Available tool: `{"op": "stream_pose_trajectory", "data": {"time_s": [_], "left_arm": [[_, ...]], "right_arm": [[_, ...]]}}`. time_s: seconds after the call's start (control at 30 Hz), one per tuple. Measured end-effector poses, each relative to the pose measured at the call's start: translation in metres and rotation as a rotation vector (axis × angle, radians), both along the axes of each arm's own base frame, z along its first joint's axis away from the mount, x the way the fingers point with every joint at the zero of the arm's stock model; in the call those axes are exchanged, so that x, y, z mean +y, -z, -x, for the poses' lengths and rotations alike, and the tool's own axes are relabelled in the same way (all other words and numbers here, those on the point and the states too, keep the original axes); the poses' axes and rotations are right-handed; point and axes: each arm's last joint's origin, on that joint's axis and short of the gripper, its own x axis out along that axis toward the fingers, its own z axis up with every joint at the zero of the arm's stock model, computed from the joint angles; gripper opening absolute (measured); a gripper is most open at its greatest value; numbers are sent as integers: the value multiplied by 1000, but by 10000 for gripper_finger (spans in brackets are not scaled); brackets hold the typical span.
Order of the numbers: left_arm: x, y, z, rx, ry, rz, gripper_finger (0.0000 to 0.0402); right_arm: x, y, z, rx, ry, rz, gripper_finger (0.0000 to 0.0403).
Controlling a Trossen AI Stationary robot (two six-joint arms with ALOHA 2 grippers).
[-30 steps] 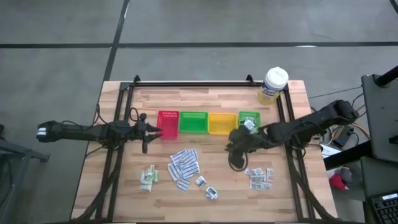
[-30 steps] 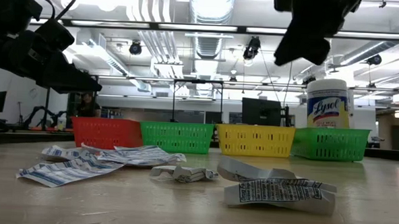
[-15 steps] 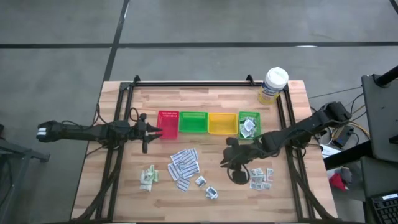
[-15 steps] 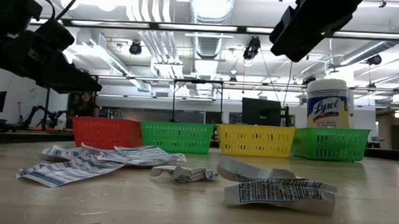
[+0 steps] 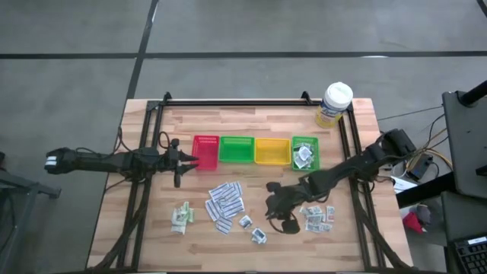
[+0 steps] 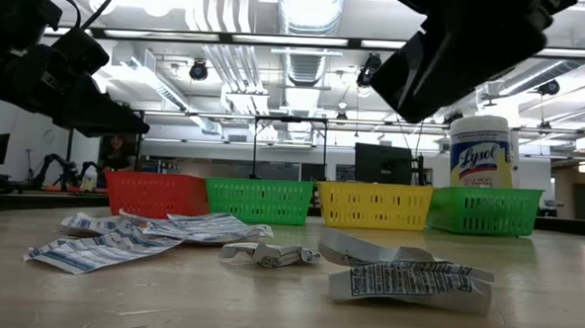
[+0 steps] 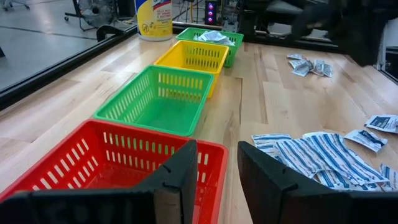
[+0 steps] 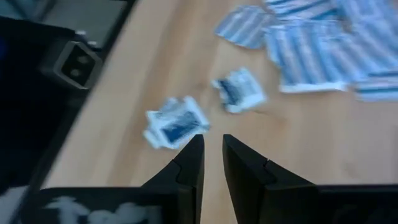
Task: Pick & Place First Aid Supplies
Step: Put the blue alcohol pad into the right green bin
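- The right gripper [image 5: 272,204] hangs over the wooden table [image 5: 198,247], in front of the yellow tray [image 5: 272,151]; its fingers [image 8: 186,163] are parted by a narrow gap and grasp nothing.
- Just beyond the right gripper lie two small grey-white squares [image 8: 176,122], flat crumpled paper with dark print.
- The long white strips [image 5: 224,203] with blue print lie as a loose pile in front of the green tray [image 5: 237,150].
- More small packets [image 5: 318,217] lie in front of the far green tray [image 5: 306,152], which holds a few sachets [image 5: 304,154].
- The trays are plastic lattice baskets in a row.
- The left gripper [image 7: 214,171], slightly parted and empty, waits at the red tray [image 7: 112,165].
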Motion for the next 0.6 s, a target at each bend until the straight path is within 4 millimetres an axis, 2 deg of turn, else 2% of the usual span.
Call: {"op": "stream_pose_trajectory", "data": {"time_s": [0.23,0.5,0.6], "left_arm": [[0,0,0,0,0,0,113],[0,0,0,-2,0,0,113],[0,0,0,-3,-1,1,113]], "right_arm": [[8,13,-11,-18,-97,-104,64],[20,14,-29,-9,-135,-127,56],[25,19,-37,50,-150,-120,54]]}}
